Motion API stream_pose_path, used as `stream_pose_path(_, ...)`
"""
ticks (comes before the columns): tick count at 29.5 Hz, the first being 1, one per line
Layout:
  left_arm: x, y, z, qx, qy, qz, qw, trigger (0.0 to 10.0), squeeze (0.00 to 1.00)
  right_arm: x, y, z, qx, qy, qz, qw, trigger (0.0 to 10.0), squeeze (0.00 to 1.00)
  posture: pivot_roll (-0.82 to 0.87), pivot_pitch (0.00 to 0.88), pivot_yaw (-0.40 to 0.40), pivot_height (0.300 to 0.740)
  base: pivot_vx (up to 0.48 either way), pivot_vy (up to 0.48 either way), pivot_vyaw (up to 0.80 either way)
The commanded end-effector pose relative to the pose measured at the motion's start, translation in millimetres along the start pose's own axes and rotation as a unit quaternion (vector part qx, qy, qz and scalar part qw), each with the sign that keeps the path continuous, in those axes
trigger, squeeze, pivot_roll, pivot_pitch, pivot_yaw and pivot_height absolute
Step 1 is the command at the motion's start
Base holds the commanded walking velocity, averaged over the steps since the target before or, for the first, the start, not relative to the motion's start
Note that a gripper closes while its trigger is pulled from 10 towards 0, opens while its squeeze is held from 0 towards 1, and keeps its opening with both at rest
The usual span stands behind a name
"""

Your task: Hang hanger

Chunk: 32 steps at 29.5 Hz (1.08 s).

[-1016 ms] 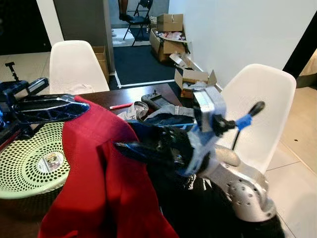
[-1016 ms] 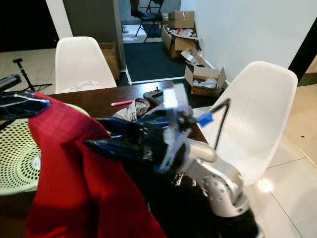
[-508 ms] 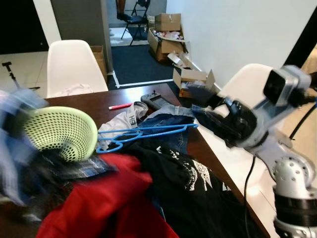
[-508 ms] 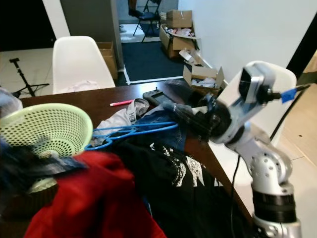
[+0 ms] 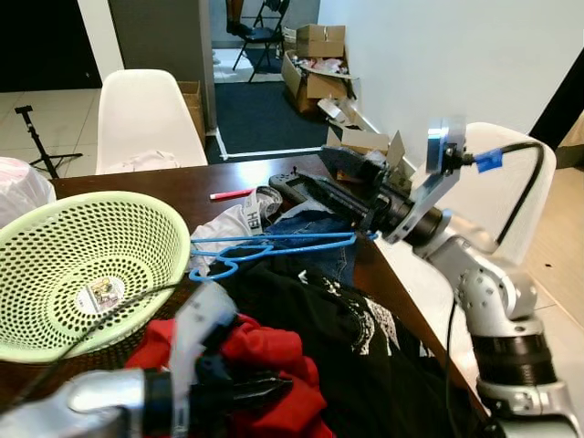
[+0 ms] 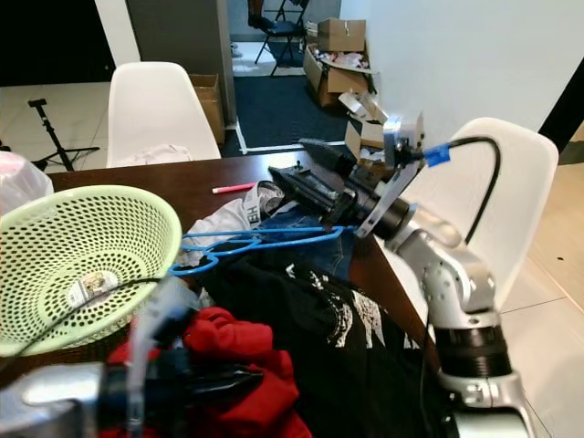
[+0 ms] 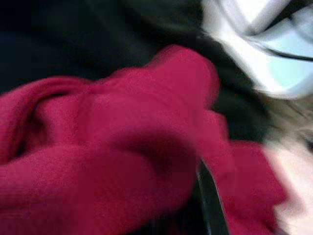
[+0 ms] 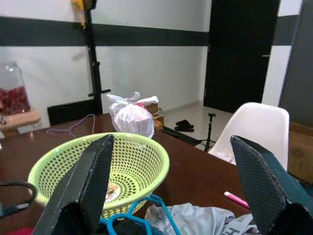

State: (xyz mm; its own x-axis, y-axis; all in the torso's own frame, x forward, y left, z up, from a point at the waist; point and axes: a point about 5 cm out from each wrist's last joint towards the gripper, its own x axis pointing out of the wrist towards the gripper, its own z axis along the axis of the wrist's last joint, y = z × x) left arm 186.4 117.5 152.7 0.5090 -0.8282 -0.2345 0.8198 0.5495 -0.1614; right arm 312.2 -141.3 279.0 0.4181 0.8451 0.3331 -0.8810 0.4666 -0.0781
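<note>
The blue hanger lay flat on the heap of clothes on the dark counter, its hook toward the green basket and its long bar running across a pair of jeans and a white shirt. The right tool hovered high above the hanger, near the counter's right edge, with its two black fingers spread wide and nothing between them. In the right wrist view the hanger's hook showed low between those fingers, with the basket beyond it. The hanger was not touched by either tool.

The left tool was low at the near edge of the counter, pushed into a crumpled red garment beside a black shirt. The left wrist view was blurred red cloth, and whether that tool was spread or pressed together could not be told.

A pink pen lay on the counter beyond the clothes, and two white chairs stood at the far side and the right.
</note>
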Motion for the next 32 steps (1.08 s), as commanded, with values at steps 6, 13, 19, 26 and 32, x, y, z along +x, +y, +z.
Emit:
stream_pose_path(6, 3.6, 13.4, -11, 0.015, -0.065, 0.155, 0.986, 10.0, 0.0, -9.2, 10.4, -5, -0.056, 0.093, 0.089, 0.99, 10.0, 0.0, 0.14, 0.042, -0.11, 0.74, 0.0, 0.0, 0.0)
stream_pose_path(13, 2.8, 11.0, -10, 0.05, -0.096, 0.227, 0.968, 10.0, 0.0, -14.1, 15.7, -18, -0.14, 0.225, 0.162, 0.951, 10.0, 0.0, 0.14, 0.038, -0.124, 0.74, 0.0, 0.0, 0.0)
stream_pose_path(19, 11.3, 3.2, -13, 0.094, -0.093, 0.221, 0.966, 10.0, 0.0, 14.9, 20.2, -50, -0.249, 0.295, 0.162, 0.908, 10.0, 0.0, 0.14, 0.043, -0.13, 0.74, 0.0, 0.0, 0.0)
stream_pose_path(26, 17.2, -3.5, -15, 0.122, -0.093, 0.212, 0.965, 10.0, 0.0, 48.0, 20.4, -70, -0.32, 0.302, 0.096, 0.893, 10.0, 0.0, 0.14, 0.047, -0.13, 0.74, 0.0, 0.0, 0.0)
stream_pose_path(32, 17.6, -3.4, -17, 0.115, -0.103, 0.222, 0.963, 10.0, 0.0, 52.4, 20.6, -79, -0.381, 0.335, 0.104, 0.855, 10.0, 0.0, 0.14, 0.046, -0.132, 0.74, 0.0, 0.0, 0.0)
